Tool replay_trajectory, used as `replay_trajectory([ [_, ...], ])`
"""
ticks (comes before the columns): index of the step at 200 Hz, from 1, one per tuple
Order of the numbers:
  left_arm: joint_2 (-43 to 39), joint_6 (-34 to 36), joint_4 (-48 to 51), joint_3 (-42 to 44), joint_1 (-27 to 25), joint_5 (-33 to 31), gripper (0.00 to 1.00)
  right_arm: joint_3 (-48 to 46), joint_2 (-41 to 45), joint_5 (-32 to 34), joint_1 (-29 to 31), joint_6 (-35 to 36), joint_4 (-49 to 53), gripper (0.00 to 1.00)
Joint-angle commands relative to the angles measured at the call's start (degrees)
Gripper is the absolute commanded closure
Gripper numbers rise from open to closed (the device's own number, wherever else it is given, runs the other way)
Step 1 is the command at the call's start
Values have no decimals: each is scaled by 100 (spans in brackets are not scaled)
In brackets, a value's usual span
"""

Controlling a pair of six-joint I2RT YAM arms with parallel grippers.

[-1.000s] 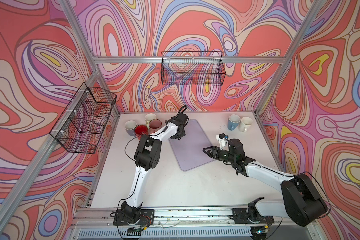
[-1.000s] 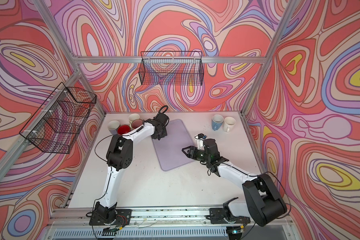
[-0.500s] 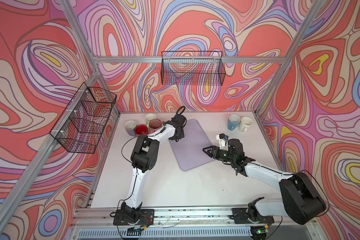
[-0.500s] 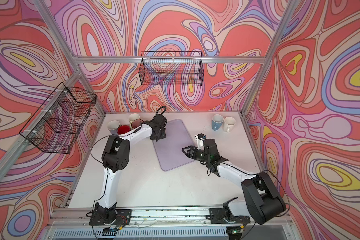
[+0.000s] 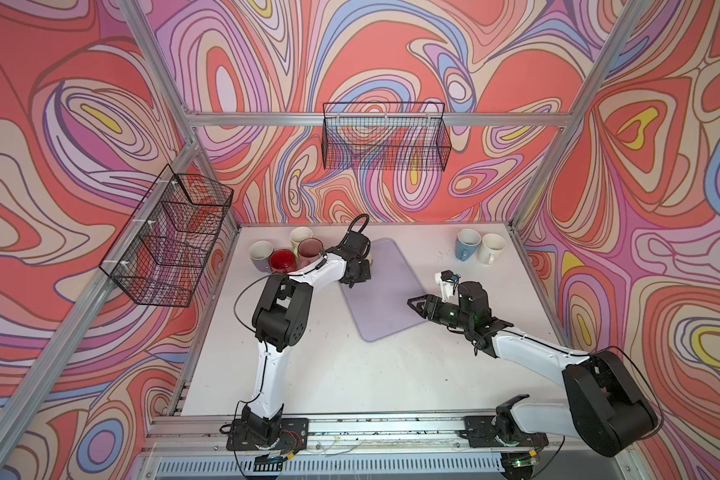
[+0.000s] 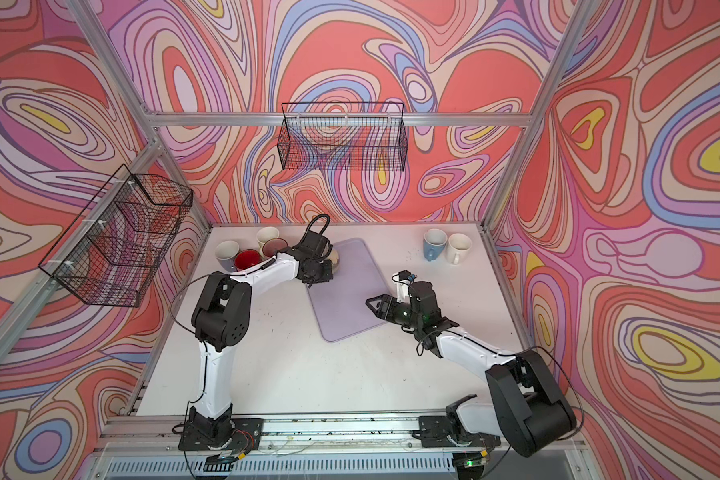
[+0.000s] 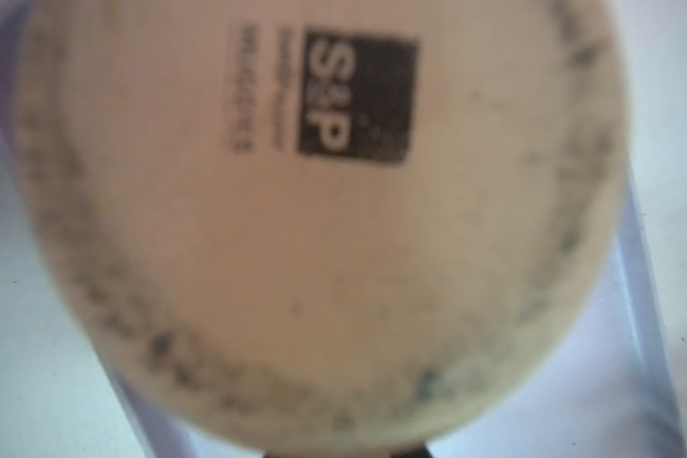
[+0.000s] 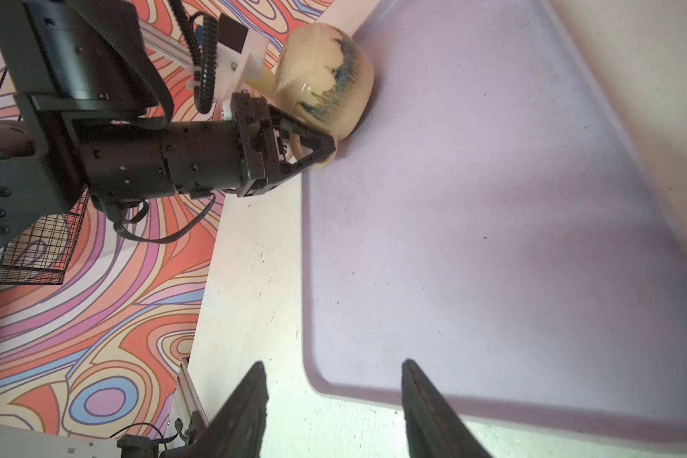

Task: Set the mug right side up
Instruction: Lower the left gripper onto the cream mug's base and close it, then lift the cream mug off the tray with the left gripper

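Top views, left to right: side basket (image 5: 167, 241) hangs on the left wall, above the left edge of the surface (image 5: 350, 374).

Far-left corner of the surface holds four upright mugs packed tight: grey mug (image 5: 260, 254), red mug (image 5: 282, 261), cream mug (image 5: 300, 237), maroon mug (image 5: 309, 248). The left forearm passes just beside the red and maroon ones, so there is little room there.

Left tool (image 8: 328, 152) points down with its jaws clamped on the handle (image 8: 300, 148) of the speckled mug (image 8: 326, 79). The mug is upside down, rim towards the lavender tray (image 5: 391, 291), at the tray corner nearest the mug cluster and hard by the raised lip. Cannot tell whether the rim sits fully inside the lip. Left wrist view is filled by the mug's base and its printed stamp, blurred.

The tray lies skewed, running from near the far edge towards mid-surface. Its bed is bare from the mug to its near end.

Right tool (image 5: 411, 300) is over the tray's near-right edge, well apart from the mug, with its jaws spread and gripping nothing. In the right wrist view one finger (image 8: 246, 408) is over white surface and the other is at the tray's lip.

Bare white surface runs from the tray's near corner to the front edge, between the two arms.

Far-right corner: blue mug (image 5: 466, 245) and white mug (image 5: 491, 248), upright, just beside each other and well apart from the right tool. Rear basket (image 5: 385, 137) hangs on the back wall, above the far edge.
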State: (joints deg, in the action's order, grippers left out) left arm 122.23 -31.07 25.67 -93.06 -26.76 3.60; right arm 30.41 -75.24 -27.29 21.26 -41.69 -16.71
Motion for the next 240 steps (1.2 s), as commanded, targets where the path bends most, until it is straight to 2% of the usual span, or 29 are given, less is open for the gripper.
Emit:
replay_trajectory([
  [1,-400,201,-387,43,-32,400,100,-170,174,131,-107,0,-9,44],
  [27,-475,286,-431,134,-37,771,100,-289,194,75,-197,-62,-99,44],
  [102,-941,114,-1015,935,-32,1128,100,-356,247,83,-271,-110,-122,44],
  [240,-1457,139,-1767,1595,-47,2188,100,-410,-482,-138,-394,-280,-886,44],
])
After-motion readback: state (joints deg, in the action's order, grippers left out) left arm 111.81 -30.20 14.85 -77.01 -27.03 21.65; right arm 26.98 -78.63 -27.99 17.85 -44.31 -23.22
